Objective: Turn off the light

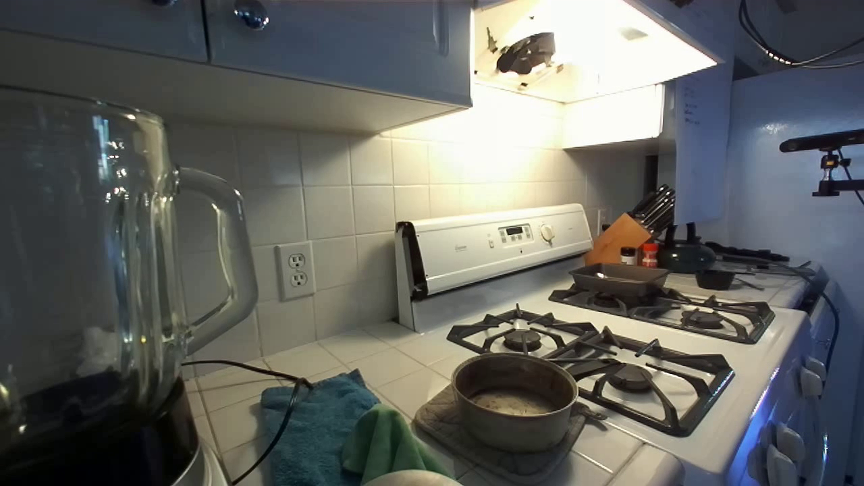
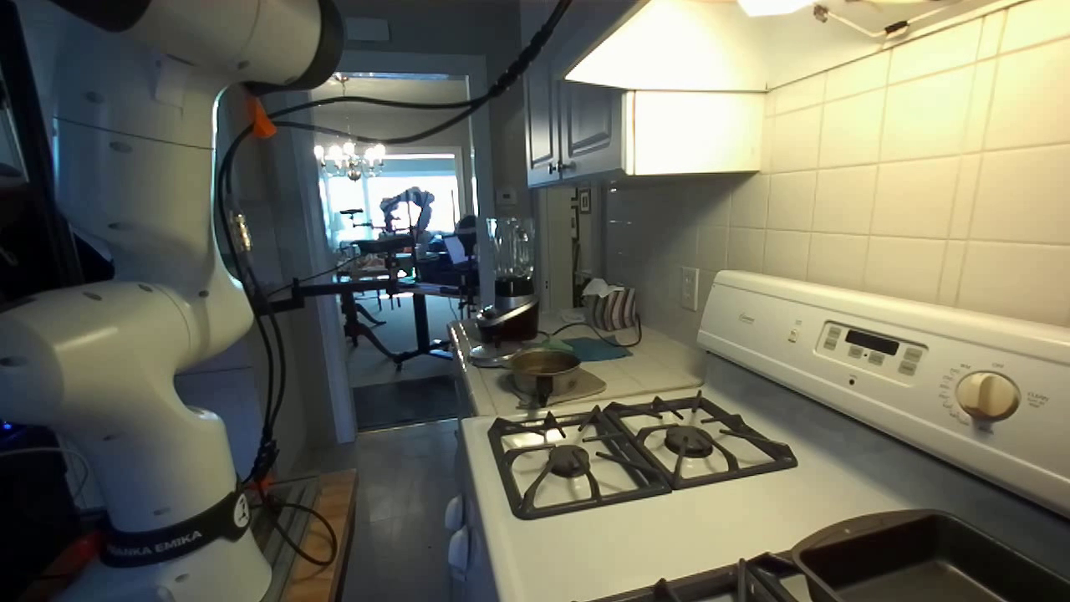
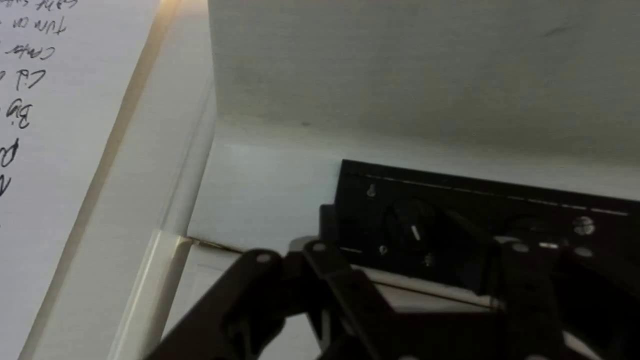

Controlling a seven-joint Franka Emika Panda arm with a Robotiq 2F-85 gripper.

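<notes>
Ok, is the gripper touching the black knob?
Cannot tell. In the wrist view, the open gripper frames the black knob, but on one side they merge, dark on dark, hiding any contact or gap.

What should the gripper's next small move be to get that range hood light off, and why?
Probably close the gripper gently around the dark knob, possibly the switch: the range hood light is on, and in the wrist view the knob appears between the parted fingers.
</notes>
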